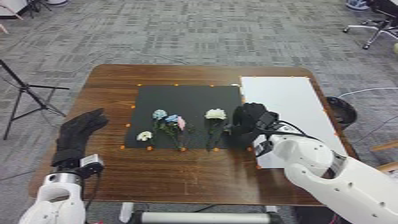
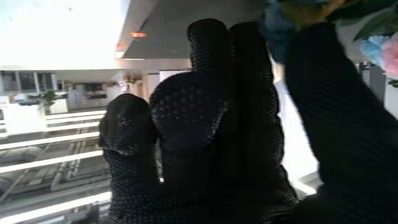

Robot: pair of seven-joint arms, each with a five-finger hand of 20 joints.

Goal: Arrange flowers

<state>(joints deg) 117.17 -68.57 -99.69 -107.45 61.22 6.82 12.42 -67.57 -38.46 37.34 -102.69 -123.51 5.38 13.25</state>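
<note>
In the head view my right hand (image 1: 252,118) is over the right edge of the black mat (image 1: 182,95), to the right of a white flower (image 1: 215,114) with a dark stem. Farther left on the mat lie a light blue flower (image 1: 159,114), a second blue bloom (image 1: 171,118), a pink flower (image 1: 180,122) and a small cream flower (image 1: 144,135). My left hand (image 1: 82,131) is open at the table's left side. In the right wrist view, my right hand (image 2: 213,165) is closed on a blue flower, some fingers bent; blue petals (image 2: 280,25) and a pink bloom (image 2: 391,54) appear beyond the thumb.
A white board (image 1: 284,97) lies on the brown table (image 1: 164,172) to the right of the mat. Orange markers dot the edges of both. A black tripod (image 1: 34,97) stands left of the table, and a dark round bin (image 1: 341,111) stands to its right.
</note>
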